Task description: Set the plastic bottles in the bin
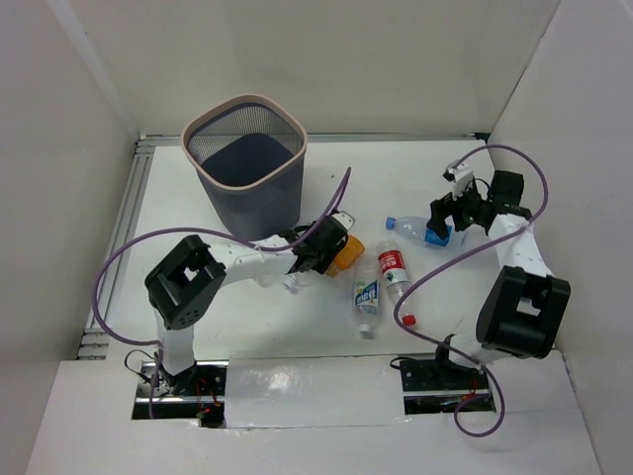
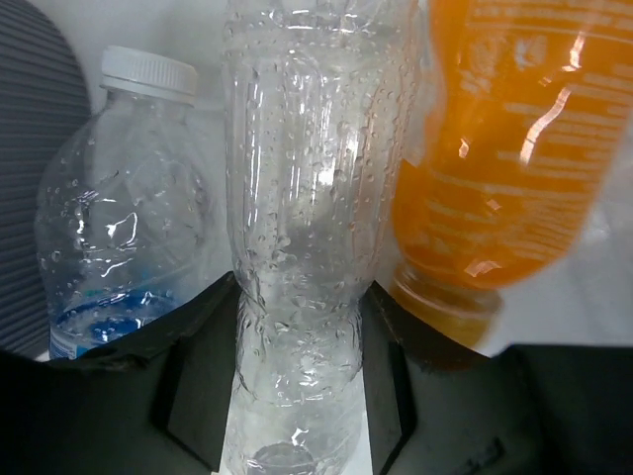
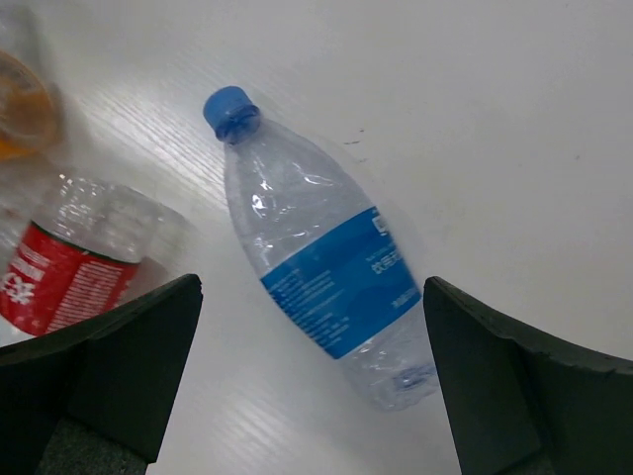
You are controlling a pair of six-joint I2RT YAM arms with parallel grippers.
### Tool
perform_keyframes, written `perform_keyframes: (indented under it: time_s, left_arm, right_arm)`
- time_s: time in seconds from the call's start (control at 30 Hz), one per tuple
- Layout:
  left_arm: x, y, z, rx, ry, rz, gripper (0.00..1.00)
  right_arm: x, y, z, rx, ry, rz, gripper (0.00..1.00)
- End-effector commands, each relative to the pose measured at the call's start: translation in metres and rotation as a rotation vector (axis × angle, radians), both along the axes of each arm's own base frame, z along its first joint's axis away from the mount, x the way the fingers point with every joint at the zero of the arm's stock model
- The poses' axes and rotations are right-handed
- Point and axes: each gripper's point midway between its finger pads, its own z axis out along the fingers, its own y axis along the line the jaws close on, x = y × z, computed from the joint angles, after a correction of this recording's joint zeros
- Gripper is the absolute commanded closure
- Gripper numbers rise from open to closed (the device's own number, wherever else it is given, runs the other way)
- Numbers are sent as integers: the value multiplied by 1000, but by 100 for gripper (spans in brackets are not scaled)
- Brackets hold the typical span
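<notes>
Near the bin, the left claw pinches a clear bottle across its waist; the right claw, spread wide, straddles a blue-label bottle lying slantwise.

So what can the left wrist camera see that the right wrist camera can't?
Only left wrist: a clear bottle squeezed in the left gripper, a white-capped bottle beside it, and the dark mesh bin. Only right wrist: a blue-capped bottle lying under the open right gripper, and a red-label bottle. Both: the orange bottle and the white table.
</notes>
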Motion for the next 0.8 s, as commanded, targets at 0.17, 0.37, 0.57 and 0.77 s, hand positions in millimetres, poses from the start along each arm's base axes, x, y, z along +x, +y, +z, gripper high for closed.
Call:
perform_keyframes:
  time_s: [0.17,0.37,0.57,0.77]
  left_arm:
    - [10,-61,187,-382,-195,-141,79]
    - [39,-51,320,-564,-380,-123,79]
    - [85,45,426,-741,-613,147,76]
    - [138,146,398,-663,-683,487,76]
  right_arm:
    - [15,-13,-9,-240,-66,257,0]
    - [29,-12,-41,-324,-14,292,0]
    - [28,-5,-82,-380,93,355,0]
    - [31,-10,-113,-411,173,341,1]
